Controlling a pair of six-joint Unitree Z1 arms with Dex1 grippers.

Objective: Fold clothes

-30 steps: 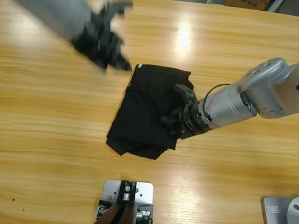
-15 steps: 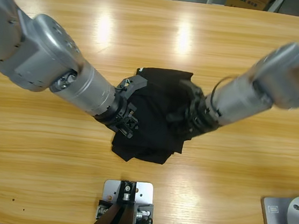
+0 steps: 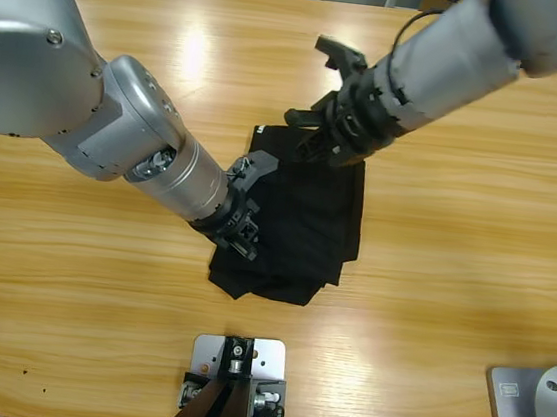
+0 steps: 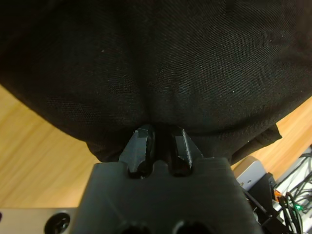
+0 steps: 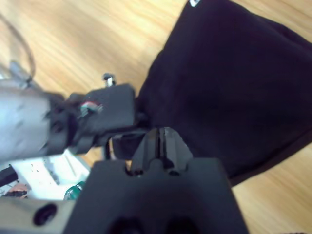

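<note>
Your left claw (image 4: 159, 146) pinched the soft, limp shirt (image 3: 302, 221) at its edge; right claw (image 5: 158, 146) hovered clenched, empty.

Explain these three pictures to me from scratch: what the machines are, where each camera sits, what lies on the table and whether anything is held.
Two silver robot arms work at a wooden table. The wide picture comes from a fixed camera above, looking down. The other two come from cameras on the arms' wrists, each looking along its own black two-jawed tool.

A folded black shirt lies mid-table, with a small white label at its far corner.

The left tool, entering from the left edge, sits at the shirt's left edge; its wrist view shows the jaws nearly together, against the cloth. Whether they pinch it is unclear.

The right tool, entering from the upper right, is at the shirt's far edge, jaws together, apparently holding nothing.
</note>
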